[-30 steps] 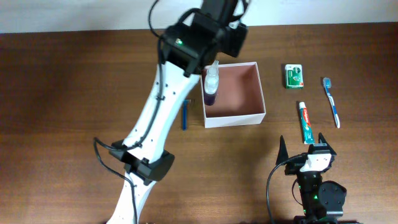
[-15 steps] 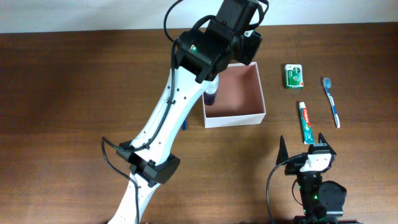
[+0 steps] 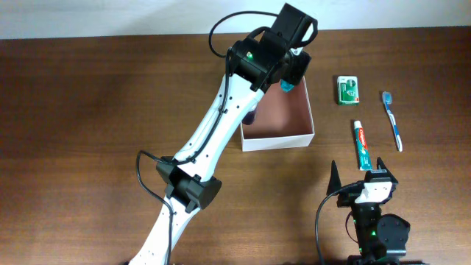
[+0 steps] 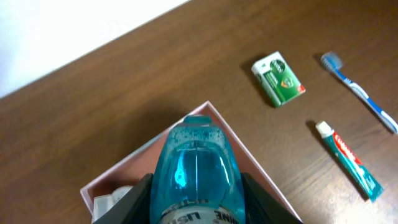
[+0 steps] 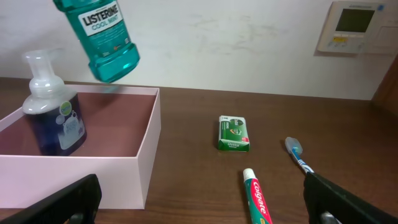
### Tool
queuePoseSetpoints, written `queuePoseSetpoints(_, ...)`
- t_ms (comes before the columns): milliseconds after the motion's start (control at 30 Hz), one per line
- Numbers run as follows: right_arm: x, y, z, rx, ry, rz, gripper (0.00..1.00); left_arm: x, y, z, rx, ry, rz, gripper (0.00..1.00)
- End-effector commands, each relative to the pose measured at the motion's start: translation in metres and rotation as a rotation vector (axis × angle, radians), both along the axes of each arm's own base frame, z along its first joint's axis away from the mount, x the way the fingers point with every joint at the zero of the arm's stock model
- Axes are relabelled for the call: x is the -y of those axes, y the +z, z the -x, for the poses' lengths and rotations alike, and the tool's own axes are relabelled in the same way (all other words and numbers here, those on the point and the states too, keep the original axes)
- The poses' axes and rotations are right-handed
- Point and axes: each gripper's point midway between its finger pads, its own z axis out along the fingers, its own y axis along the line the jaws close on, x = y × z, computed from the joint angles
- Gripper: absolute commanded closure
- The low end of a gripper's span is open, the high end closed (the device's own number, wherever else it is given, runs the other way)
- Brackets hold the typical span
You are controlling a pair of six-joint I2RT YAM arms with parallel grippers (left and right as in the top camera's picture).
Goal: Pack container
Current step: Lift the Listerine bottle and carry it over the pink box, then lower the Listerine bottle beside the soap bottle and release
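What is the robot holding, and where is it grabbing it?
The left gripper pinches the mouthwash bottle by its sides, at the label. The right gripper is open, holding nothing.

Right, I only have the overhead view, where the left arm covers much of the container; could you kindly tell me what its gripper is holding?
Observer: The left gripper is shut on a teal mouthwash bottle; the right wrist view shows its Listerine label.
Operator: Thank you. Is it inside yet?
Observer: No; in that view it hangs tilted, base down, above the far wall of the container.
Operator: Is anything packed already?
Observer: Yes, a pump bottle of dark liquid stands upright inside, by the left end in that view.
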Motion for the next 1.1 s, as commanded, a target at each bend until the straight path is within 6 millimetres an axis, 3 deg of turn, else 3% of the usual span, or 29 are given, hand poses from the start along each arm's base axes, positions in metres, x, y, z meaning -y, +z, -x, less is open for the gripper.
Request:
queuePoseSetpoints(0,-0.003,-0.001,0.0,0.001,0.014,0.002,0.01,-0.002,0.001,0.0,-0.006,0.021,0.006,0.75)
queuePoseSetpoints(533,-0.003,-0.001,0.0,0.001,0.014,0.002,0.01,-0.008,-0.047,0.005,-0.122,0.046,-0.073,0.75)
queuePoseSetpoints(800,-0.003,-0.001,0.0,0.001,0.014,0.003,0.01,-0.022,-0.056,-0.003,-0.118,0.155,-0.112,0.75)
queuePoseSetpoints(1067,-0.003,-0.001,0.0,0.001,0.014,0.003,0.01,-0.022,-0.064,-0.003,-0.13,0.155,-0.123,0.75)
